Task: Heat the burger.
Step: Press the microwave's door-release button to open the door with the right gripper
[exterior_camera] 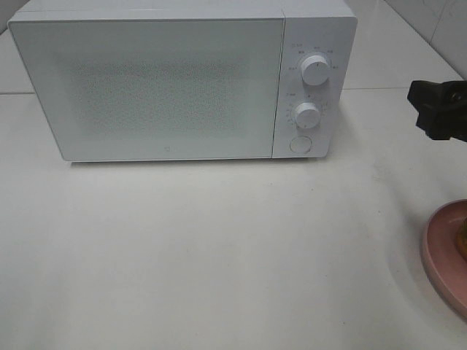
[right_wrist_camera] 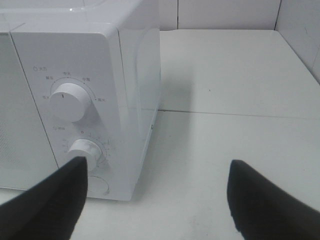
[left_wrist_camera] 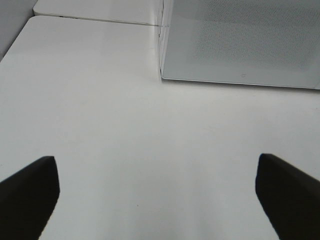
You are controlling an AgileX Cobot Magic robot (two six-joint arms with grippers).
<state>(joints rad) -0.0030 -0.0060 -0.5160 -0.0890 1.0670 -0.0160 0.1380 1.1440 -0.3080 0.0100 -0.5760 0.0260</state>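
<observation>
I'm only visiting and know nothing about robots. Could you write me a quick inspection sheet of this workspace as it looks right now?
Surface: white table, with a seam line near the back.
Job's things: burger, only a brown sliver shows at the picture's edge, on a pink plate; white microwave, door shut.
Clutter: nothing seen.
Pincers: left pincer open, empty, over the table; right pincer open, empty, beside the microwave's knobs.
Cables: nothing seen.
Surroundings: white tiled wall behind the table.
</observation>
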